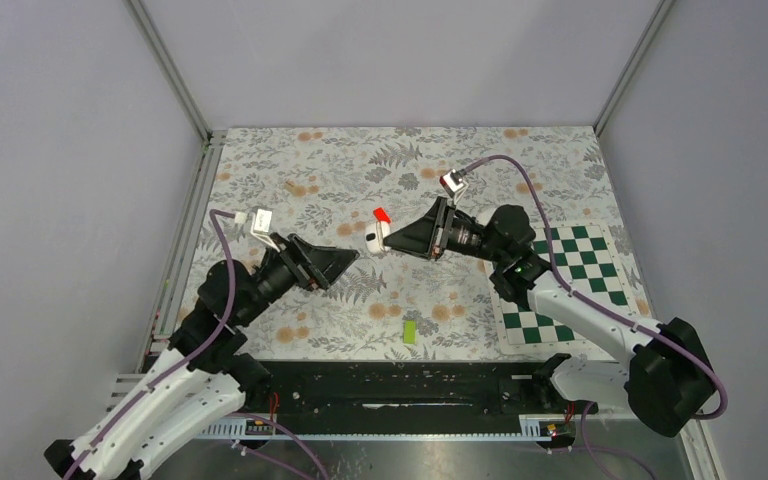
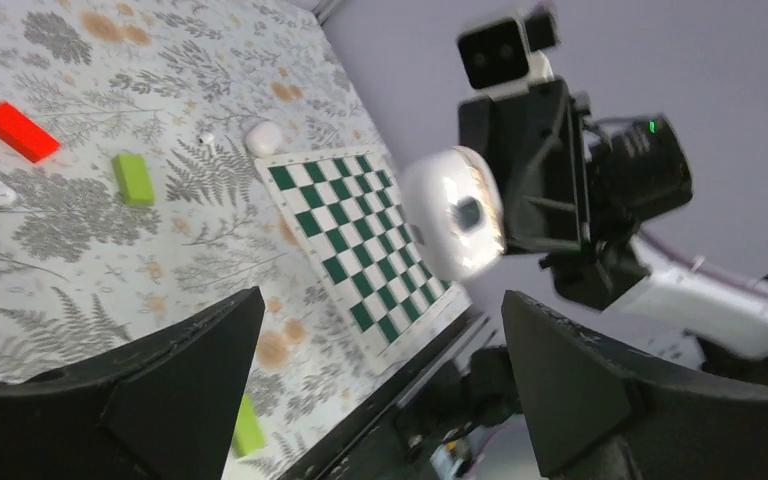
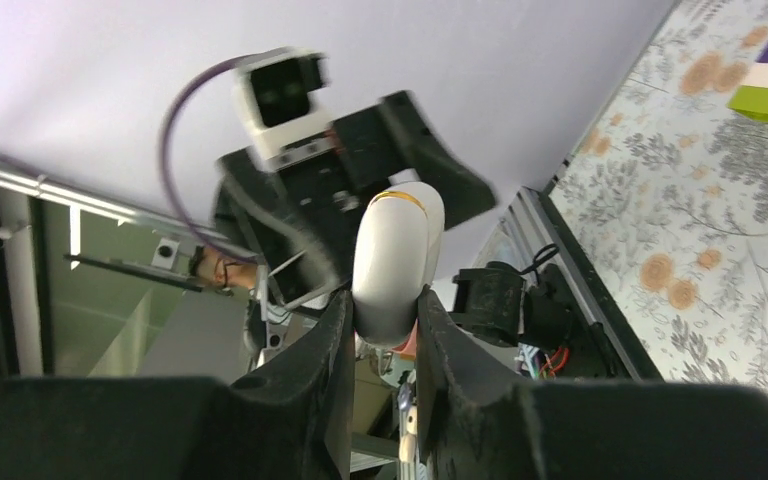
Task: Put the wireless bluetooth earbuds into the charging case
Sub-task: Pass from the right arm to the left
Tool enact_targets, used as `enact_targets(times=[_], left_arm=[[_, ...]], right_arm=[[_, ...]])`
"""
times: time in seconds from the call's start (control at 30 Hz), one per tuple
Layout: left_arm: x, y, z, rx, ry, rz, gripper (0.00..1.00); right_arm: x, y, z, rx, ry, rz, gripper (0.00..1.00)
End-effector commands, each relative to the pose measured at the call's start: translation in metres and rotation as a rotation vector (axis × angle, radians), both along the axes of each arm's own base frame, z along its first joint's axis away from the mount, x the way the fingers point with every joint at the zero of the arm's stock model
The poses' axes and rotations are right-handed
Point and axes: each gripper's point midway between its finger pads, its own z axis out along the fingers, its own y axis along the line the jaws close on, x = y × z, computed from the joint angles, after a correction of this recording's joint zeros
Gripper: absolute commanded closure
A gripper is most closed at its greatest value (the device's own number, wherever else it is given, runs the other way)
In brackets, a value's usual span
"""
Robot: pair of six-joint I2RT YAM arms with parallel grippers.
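Checkered mat (image 1: 590,250) at four o'clock on floral cloth (image 1: 360,160); green block (image 1: 411,332) at six; red block (image 1: 382,215) near centre; tan piece (image 1: 289,186) at ten.

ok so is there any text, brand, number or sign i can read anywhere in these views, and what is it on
No readable text in any view.
charging case: only a dark spot, no brand or lettering visible.
chessboard mat: plain green and white squares, no letters or numbers visible along its edges.
red block and green block: visible faces blank.
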Motion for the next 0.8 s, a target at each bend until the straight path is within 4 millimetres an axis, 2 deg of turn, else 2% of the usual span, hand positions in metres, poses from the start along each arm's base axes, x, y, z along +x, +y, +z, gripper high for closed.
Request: enact_targets(times=[0.0,0.07,0.1,0.17,0.23,0.37,0.6,0.77], left_arm=[[-0.001,-0.001,0.062,-0.403,-0.027,-0.061,0.10],[-0.001,-0.005,0.066,-0.454,-0.026,-0.124,0.11],[0.001,-0.008,0.061,-0.464,0.003,-0.145,0.12],[0.001,-0.012,0.062,-0.513,0.014,-0.193,0.16],[-0.002,-0.016,0.069,-0.549,-0.003,-0.244,0.19],[-0.003,-0.029,0.066,-0.514,0.023,-0.314,0.23],[-0.006,-0.033,0.068,-0.499,0.019,-0.355,0.31],[-0.007,-0.037,0.066,-0.487,0.030,-0.383,0.42]], right_arm=[[-0.015,-0.008,0.038,0.155,-0.131,0.055,1.00],[-0.017,-0.010,0.042,0.195,-0.124,0.072,1.00],[-0.018,-0.010,0.043,0.211,-0.122,0.079,1.00],[-0.019,-0.010,0.044,0.229,-0.116,0.091,1.00],[-0.019,-0.009,0.043,0.227,-0.110,0.095,1.00],[-0.019,-0.010,0.044,0.220,-0.111,0.093,1.00],[-0.014,-0.007,0.037,0.174,-0.105,0.064,1.00],[-0.012,-0.006,0.036,0.168,-0.100,0.061,1.00]])
